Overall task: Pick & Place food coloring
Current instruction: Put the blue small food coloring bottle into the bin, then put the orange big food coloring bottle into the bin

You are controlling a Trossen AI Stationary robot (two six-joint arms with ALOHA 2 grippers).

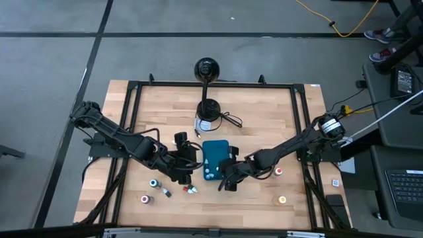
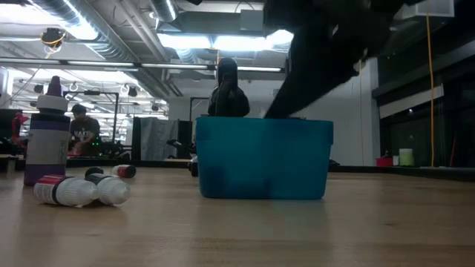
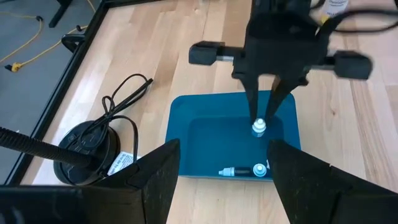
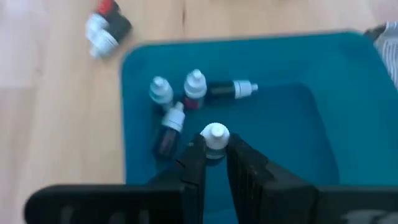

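The teal tray (image 1: 215,158) sits mid-table with several tiny food coloring bottles (image 4: 180,99) lying or standing in its near-left corner. My right gripper (image 1: 225,180) reaches into the tray from the right, shut on one white-capped bottle (image 4: 216,135). My left gripper (image 1: 188,168) hovers open just left of the tray, nothing between its fingers (image 3: 158,180). More bottles lie loose on the wood: one pair (image 1: 192,190) near the tray's near-left corner, others (image 1: 153,183) farther left, and two (image 1: 278,171) on the right. My right gripper pinches the small bottle between its two fingertips (image 4: 194,152), just behind the white cap (image 3: 259,127), which sticks out past the fingers. The fingers slant down from the table's right side, over the tray's inside. Whether the bottle touches the tray floor cannot be told.
A black camera stand (image 1: 208,109) with its cable stands just beyond the tray's far edge. Black frame rails (image 1: 132,119) run along the table's sides. In the low view a taller purple-labelled bottle (image 2: 46,137) stands left of the tray, with loose bottles (image 2: 78,190) lying beside it.
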